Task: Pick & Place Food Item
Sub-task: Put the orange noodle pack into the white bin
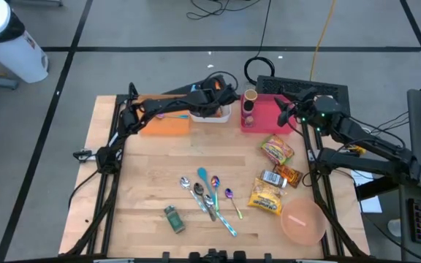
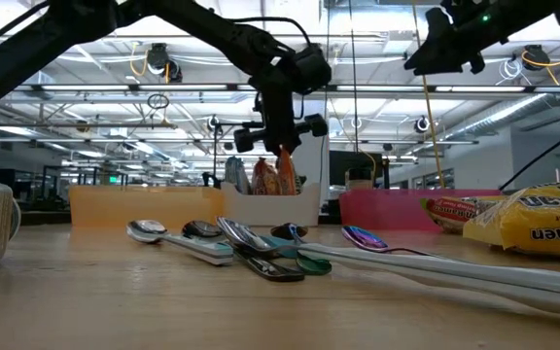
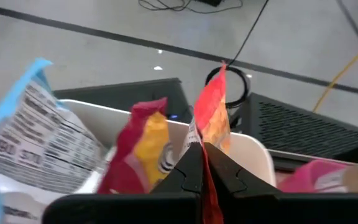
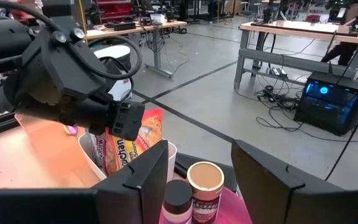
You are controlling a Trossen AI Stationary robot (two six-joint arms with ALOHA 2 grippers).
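Left gripper (image 3: 201,163) clamped on the red snack packet (image 3: 213,115), long axis upright, hanging right over the white bin (image 1: 212,115) at the desk's (image 1: 152,175) far edge. We reckon it's prob just above the other packets, hard to tell. L arm stretched across; right gripper (image 1: 289,109) half-open, empty, above the pink tray (image 1: 267,115).
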